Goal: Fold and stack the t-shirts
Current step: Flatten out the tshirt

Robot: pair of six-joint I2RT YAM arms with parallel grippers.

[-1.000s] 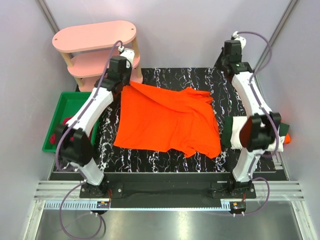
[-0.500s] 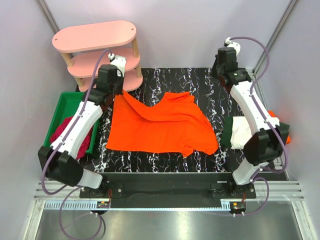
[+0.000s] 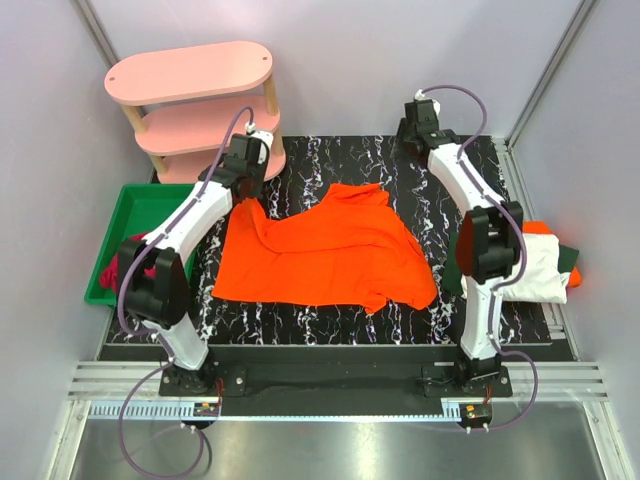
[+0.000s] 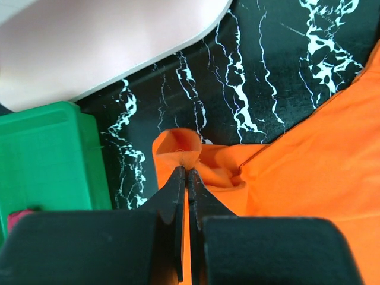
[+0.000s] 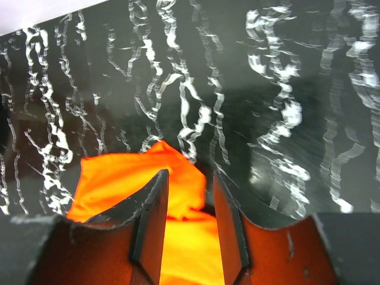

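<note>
Shows white shells on left arm (image 3: 195, 212) and right arm (image 3: 460, 172), black at joints and bases. Carries 1 lilac cable (image 3: 470, 93) looped along each. Ends in 2 matte black tapered fingers (image 4: 169, 205) each.

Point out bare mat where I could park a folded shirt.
Bare mat: far strip behind the orange t-shirt, between pink shelf and right gripper; near strip along the front edge. Crowded: right edge, shirt pile by the right arm; left, green bin.
</note>
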